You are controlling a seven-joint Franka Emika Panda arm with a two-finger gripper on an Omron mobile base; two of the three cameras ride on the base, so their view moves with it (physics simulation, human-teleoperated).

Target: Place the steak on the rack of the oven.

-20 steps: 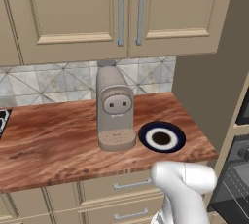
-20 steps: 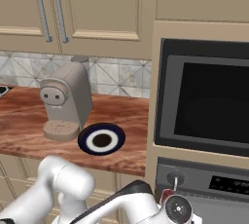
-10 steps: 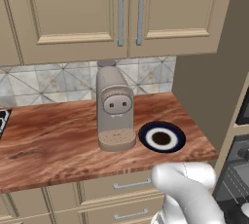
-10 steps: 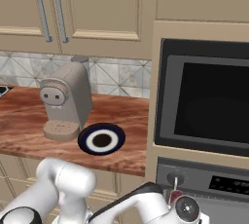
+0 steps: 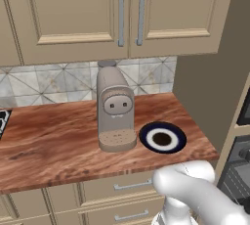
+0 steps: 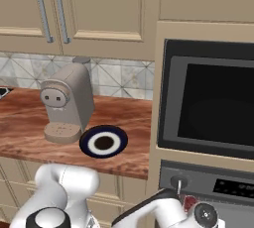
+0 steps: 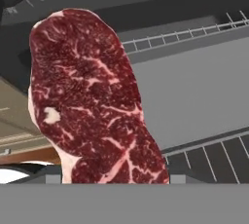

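While fingers grip marbled red steak (image 7: 92,101), thin wire rack (image 7: 185,35) lies behind.

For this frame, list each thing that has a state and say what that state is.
steak: held up in front of the oven, off the plate.
plate: empty, on the counter.
rack: bare, steak not on it.
cabinet doors: closed.
coffee machine: upright, beside the plate.
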